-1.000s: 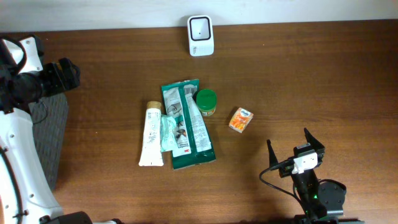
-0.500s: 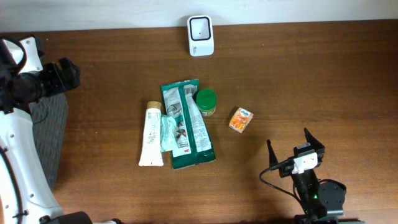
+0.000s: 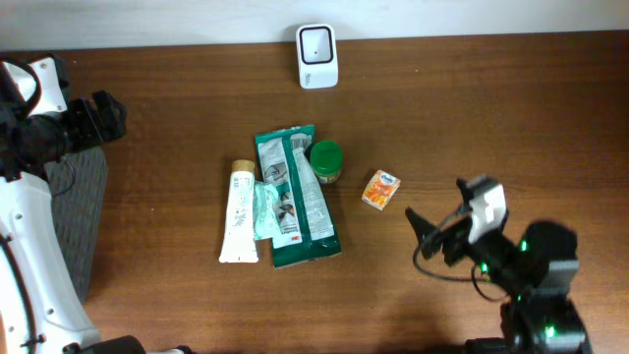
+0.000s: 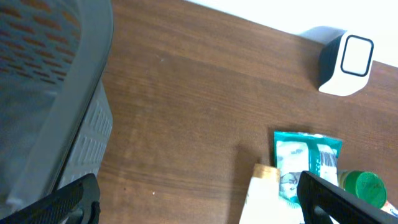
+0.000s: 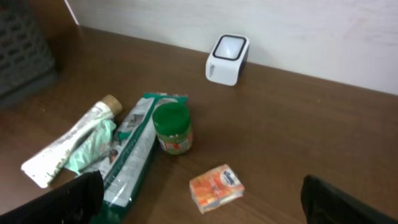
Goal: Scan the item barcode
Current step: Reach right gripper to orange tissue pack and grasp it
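Note:
A white barcode scanner [image 3: 317,56] stands at the table's far edge, also in the wrist views [image 5: 227,59] [image 4: 345,61]. Mid-table lie a white tube [image 3: 240,213], a green packet [image 3: 297,197], a green-lidded jar [image 3: 326,162] and a small orange box [image 3: 380,189]. My right gripper [image 3: 435,224] hovers open just right of the orange box [image 5: 216,186], which lies ahead between its wide-spread fingers [image 5: 208,205]. My left gripper [image 3: 103,116] is open at the far left edge, empty, with the tube [image 4: 264,193] and packet [image 4: 305,158] ahead of it [image 4: 199,208].
A grey mesh basket [image 3: 84,216] sits at the left edge of the table, filling the left of the left wrist view [image 4: 43,93]. A pale wall runs right behind the scanner. Bare wood lies right of the orange box.
My right arm has swung up and to the left, bringing its open gripper close to the orange box. The left arm and all the items have stayed put.

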`<state>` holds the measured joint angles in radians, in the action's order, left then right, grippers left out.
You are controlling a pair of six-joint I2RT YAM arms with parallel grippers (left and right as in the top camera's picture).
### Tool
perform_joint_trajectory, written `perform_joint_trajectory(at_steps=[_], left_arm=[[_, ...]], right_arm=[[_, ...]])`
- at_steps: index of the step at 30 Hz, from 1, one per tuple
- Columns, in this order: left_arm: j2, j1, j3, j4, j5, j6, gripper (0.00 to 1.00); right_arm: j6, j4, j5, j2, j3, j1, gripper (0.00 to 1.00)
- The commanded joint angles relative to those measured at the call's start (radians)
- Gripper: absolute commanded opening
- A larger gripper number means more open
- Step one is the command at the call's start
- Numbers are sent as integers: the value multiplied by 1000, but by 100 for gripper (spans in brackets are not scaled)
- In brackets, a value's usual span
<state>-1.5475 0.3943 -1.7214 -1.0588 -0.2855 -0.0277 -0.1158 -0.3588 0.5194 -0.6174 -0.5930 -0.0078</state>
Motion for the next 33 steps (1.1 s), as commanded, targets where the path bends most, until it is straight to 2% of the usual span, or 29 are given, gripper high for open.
perform_joint_trajectory(at_steps=[1, 2, 4, 8, 9, 10, 12, 13, 15, 17, 20, 21, 24, 28, 30, 33], left_arm=[[18, 2, -21, 2, -14, -19, 99], [18, 2, -21, 2, -14, -19, 99], [18, 2, -21, 2, -14, -19, 99], [18, 2, -21, 2, -14, -19, 99], [18, 2, -21, 2, -14, -19, 99], [18, 2, -21, 2, -14, -19, 99], [18, 2, -21, 2, -14, -19, 99], [18, 2, -21, 2, -14, -19, 99], [18, 2, -21, 2, -14, -19, 99], [18, 2, -21, 2, -14, -19, 99], [18, 2, -21, 2, -14, -19, 99], [18, 2, -21, 2, -14, -19, 99], [18, 2, -21, 2, -14, -19, 99], [18, 2, -21, 2, -14, -19, 99], [18, 2, -21, 2, -14, -19, 99], [18, 2, -21, 2, -14, -19, 99]], right_arm=[[5, -199, 31, -194, -211, -6, 98], [5, -327, 31, -294, -320, -6, 98], [5, -397, 48, -380, -385, -6, 98], [5, -381, 161, -555, -385, -5, 98], [32, -371, 163, -597, -385, -5, 89], [121, -344, 145, -638, -385, -5, 81], [296, -303, 78, -690, -386, -5, 74], [414, -285, 14, -717, -386, -3, 67], [555, -270, -115, -773, -386, 51, 61], [664, -264, -218, -837, -386, 127, 59], [747, -216, -243, -974, -386, 178, 52], [761, -170, -203, -1052, -386, 181, 48], [772, -111, -164, -1133, -387, 195, 45], [779, -82, -140, -1154, -387, 198, 41], [779, -49, -95, -1192, -389, 198, 34], [765, -74, -85, -1239, -424, 196, 30]])
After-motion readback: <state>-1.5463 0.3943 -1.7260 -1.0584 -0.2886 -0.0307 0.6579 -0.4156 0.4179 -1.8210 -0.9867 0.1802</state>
